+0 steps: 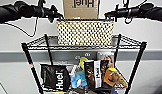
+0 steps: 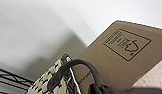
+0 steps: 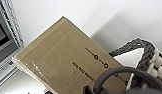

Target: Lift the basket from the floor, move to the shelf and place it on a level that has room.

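The cream woven basket (image 1: 85, 33) with its dark rim sits at the uppermost level (image 1: 37, 43) of the black wire shelf (image 1: 137, 60); its base meets the wire grid. My left gripper (image 1: 54, 14) is at the basket's left end and my right gripper (image 1: 112, 13) at its right end, both at rim height. A black loop handle (image 2: 79, 65) arcs close to the left wrist camera above the woven side (image 2: 45, 83). Another handle (image 3: 117, 75) curves beside the braided rim (image 3: 147, 55) in the right wrist view.
A brown cardboard "Huel" box (image 1: 80, 8) rises above the basket's rim, close to both wrists (image 2: 122, 55) (image 3: 62, 55). The lower tier holds a black Huel bag (image 1: 55, 77) and several packets. A white wall with a grey band (image 1: 12, 56) lies directly behind the shelf.
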Controlling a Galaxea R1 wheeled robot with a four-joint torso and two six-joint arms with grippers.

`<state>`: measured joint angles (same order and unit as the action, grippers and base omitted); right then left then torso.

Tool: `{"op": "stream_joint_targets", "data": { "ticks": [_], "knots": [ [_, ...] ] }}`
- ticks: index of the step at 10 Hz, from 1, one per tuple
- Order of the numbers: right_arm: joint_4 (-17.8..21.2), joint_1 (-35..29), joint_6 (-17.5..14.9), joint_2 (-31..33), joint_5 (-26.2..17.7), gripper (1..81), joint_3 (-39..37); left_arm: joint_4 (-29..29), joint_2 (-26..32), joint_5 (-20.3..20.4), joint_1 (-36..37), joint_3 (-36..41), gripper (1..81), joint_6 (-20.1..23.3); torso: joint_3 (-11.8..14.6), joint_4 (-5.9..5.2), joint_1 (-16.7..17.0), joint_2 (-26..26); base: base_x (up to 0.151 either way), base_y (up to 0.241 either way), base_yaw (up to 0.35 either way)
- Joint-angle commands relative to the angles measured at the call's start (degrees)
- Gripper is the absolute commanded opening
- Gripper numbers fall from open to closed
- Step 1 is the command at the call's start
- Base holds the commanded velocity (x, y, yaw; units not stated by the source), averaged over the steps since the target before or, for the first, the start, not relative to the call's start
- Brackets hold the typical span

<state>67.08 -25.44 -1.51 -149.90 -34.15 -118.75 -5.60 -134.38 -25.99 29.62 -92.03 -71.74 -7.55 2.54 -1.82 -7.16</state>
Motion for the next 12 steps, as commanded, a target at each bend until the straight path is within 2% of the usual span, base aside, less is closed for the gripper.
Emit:
{"op": "stream_joint_targets", "data": {
  "ticks": [1, 2, 3, 4, 5, 9, 12],
  "knots": [
    [0.06, -7.73, -1.39, -0.78, -1.89, 1.0, 0.02, -1.52, -1.34, -2.05, 7.85, -0.35, 1.0, 0.28, 0.00, 0.00, 0.00, 0.00, 0.000, 0.000, 0.000],
    [0.15, -7.99, -1.48, -0.52, -1.81, 1.0, 0.37, -1.61, -1.16, -2.05, 7.85, -0.09, 1.0, 0.29, 0.00, 0.00, 0.00, 0.00, 0.000, 0.000, 0.000],
    [0.15, -8.17, -1.48, 0.00, -1.71, 81.1, 1.24, -1.96, -0.82, -2.05, 8.03, 0.62, 1.0, 0.29, 0.02, 0.00, 0.00, 0.00, 0.000, 0.000, 0.000],
    [0.32, -8.25, -1.48, 0.36, -1.63, 81.1, 1.51, -2.14, -0.72, -1.96, 8.03, 1.06, 1.0, 0.29, 0.02, 0.00, 0.02, 0.00, 0.000, 0.000, 0.000],
    [0.59, -8.52, -1.48, 0.79, -1.54, 81.1, 1.86, -1.96, -0.64, -1.87, 8.12, 1.05, 81.1, 0.20, 0.02, 0.00, 0.00, 0.00, 0.000, 0.000, 0.000],
    [1.29, -10.36, -1.65, 5.27, -1.10, 81.1, 6.43, -1.70, 1.20, -1.78, 9.70, 2.63, 81.1, 0.20, 0.00, 0.00, -0.02, 0.02, 0.000, 0.000, 0.000],
    [2.09, -12.65, -1.56, 10.20, -1.10, 81.1, 11.26, -1.26, 5.60, -2.05, 13.21, 6.15, 81.1, 0.20, 0.00, 0.00, -0.02, 0.02, 0.000, 0.000, 0.000]
  ]
}}
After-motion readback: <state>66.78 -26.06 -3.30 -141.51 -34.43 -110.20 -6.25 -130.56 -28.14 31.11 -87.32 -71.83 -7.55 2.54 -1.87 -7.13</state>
